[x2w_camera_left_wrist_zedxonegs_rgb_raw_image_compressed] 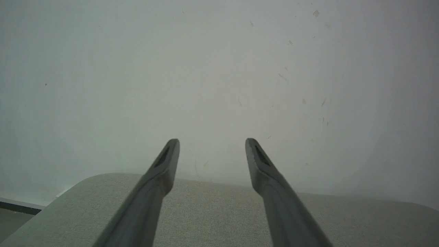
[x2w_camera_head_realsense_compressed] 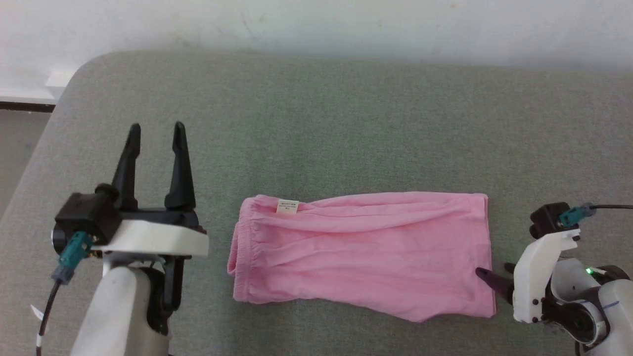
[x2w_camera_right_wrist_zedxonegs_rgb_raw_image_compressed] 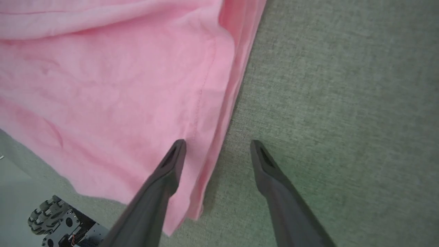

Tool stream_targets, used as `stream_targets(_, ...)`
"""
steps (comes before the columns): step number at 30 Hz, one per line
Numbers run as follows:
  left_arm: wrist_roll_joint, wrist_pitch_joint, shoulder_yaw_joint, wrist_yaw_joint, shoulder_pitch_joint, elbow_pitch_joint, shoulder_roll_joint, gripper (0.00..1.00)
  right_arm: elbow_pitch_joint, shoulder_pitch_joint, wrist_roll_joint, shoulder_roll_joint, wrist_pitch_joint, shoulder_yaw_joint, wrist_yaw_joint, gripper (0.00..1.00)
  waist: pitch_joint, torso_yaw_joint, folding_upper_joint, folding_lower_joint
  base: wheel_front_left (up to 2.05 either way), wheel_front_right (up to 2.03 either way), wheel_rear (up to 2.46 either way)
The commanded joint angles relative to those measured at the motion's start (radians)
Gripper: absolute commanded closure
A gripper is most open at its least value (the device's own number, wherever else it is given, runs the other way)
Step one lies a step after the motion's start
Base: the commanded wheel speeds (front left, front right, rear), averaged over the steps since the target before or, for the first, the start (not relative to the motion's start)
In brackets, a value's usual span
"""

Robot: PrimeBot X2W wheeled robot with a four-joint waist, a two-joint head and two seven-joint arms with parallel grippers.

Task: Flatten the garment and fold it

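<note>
- Lying spread on the grey cushion (x2w_camera_head_realsense_compressed: pixel 346 123), the garment (x2w_camera_head_realsense_compressed: pixel 366 252) has its hem edge between the right gripper's (x2w_camera_right_wrist_zedxonegs_rgb_raw_image_compressed: pixel 217 145) parted, empty fingers: one over cloth, one over cushion.
- The left gripper (x2w_camera_head_realsense_compressed: pixel 156 127) is wide apart and empty, with the garment well to its fingers' right.

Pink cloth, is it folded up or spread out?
The pink cloth lies spread out on the grey cushion, wrinkly. Stacked edges at one end might mean one fold; cannot tell.

surface: grey-green woven padded top (x2w_camera_head_realsense_compressed: pixel 346 123), far-left corner rounded | wall: white (x2w_camera_head_realsense_compressed: pixel 316 24), right behind the top, faint scuffs and specks | skirting: dark strip (x2w_camera_head_realsense_compressed: pixel 24 105) at wall foot, left | floor: dull grey-brown (x2w_camera_head_realsense_compressed: pixel 17 148), beside the top
</note>
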Motion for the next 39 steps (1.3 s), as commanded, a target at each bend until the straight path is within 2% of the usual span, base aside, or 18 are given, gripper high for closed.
stream_targets(1,0.002,-0.004,0.003,0.004,0.025,-0.001,-0.009,0.0,0.013,-0.023,0.016,0.0,-0.016,0.015,-0.001,0.0,0.006,0.001,0.0001,-0.0001,0.0,0.0,0.0)
stream_targets(14,0.068,-0.005,0.021,-0.011,0.083,0.013,-0.082,0.0,0.131,-0.111,0.091,0.011,-0.095,0.188,-0.001,0.0,0.019,-0.001,0.0001,-0.0001,0.0,0.0,0.0)
stream_targets(15,0.072,-0.005,0.023,-0.015,0.083,0.017,-0.085,0.0,0.141,-0.115,0.093,0.008,-0.095,0.198,-0.001,0.12,0.019,-0.002,0.0001,-0.0001,0.0,0.0,0.0)
stream_targets(16,0.075,-0.005,0.025,-0.018,0.083,0.021,-0.087,0.0,0.15,-0.119,0.097,0.004,-0.095,0.206,-0.001,0.66,0.018,-0.002,0.0001,-0.0001,0.0,0.0,0.0)
stream_targets(17,0.078,-0.005,0.027,-0.021,0.082,0.024,-0.089,0.0,0.159,-0.123,0.099,-0.001,-0.094,0.212,-0.001,0.91,0.018,-0.003,0.0001,-0.0001,0.0,0.0,0.0)
stream_targets(18,0.081,-0.005,0.03,-0.023,0.083,0.026,-0.092,0.0,0.167,-0.126,0.103,-0.006,-0.095,0.218,-0.001,1.0,0.017,-0.005,0.0001,-0.0001,0.0,0.0,0.0)
stream_targets(24,0.1,-0.005,0.042,-0.035,0.087,0.039,-0.102,0.0,0.214,-0.135,0.126,-0.051,-0.105,0.2,-0.001,1.0,0.012,-0.012,0.0001,-0.0001,0.0,0.0,0.0)
stream_targets(31,0.116,-0.005,0.044,-0.044,0.092,0.062,-0.11,0.0,0.324,-0.127,0.115,-0.128,-0.122,0.09,-0.001,1.0,0.002,-0.02,0.0001,-0.0001,0.0,0.0,0.0)
stream_targets(39,0.126,-0.005,0.047,-0.051,0.093,0.096,-0.11,0.0,0.462,-0.15,0.009,-0.127,-0.127,-0.03,-0.001,1.0,-0.014,-0.034,0.0001,-0.0001,0.0,0.0,0.0)
